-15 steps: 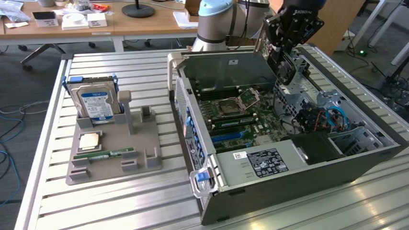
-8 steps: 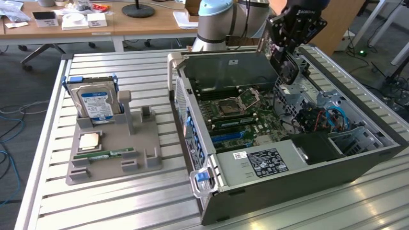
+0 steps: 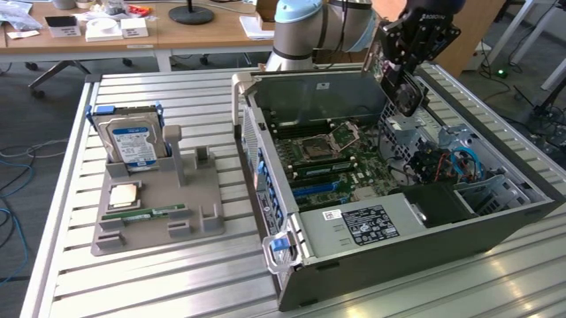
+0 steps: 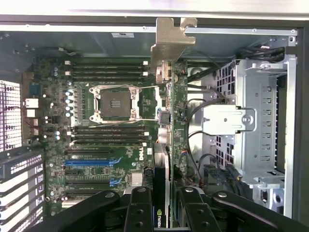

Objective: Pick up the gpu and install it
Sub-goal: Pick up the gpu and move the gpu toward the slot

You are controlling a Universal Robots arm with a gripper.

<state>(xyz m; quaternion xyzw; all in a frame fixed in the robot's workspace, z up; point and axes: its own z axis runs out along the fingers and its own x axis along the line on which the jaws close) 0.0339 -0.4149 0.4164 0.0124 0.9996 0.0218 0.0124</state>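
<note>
The gpu [image 3: 406, 97], a dark card with a round fan, hangs upright over the far right part of the open computer case [image 3: 398, 238]. My gripper [image 3: 399, 66] is shut on its upper edge. In the wrist view the gpu [image 4: 168, 121] shows edge-on with its pale metal bracket [image 4: 172, 41] at the far end, held between my black fingers [image 4: 140, 210]. It hovers above the motherboard [image 4: 111, 140], apart from it. The blue expansion slots [image 4: 91, 163] lie off to one side of the card.
A grey fixture [image 3: 203, 205] on the slatted table at the exterior view's left holds a hard drive with a blue label [image 3: 132, 142], a processor [image 3: 124, 194] and a green memory stick [image 3: 146, 214]. Drive cages [image 4: 260, 121] and cables [image 3: 442, 162] crowd the case beside the card.
</note>
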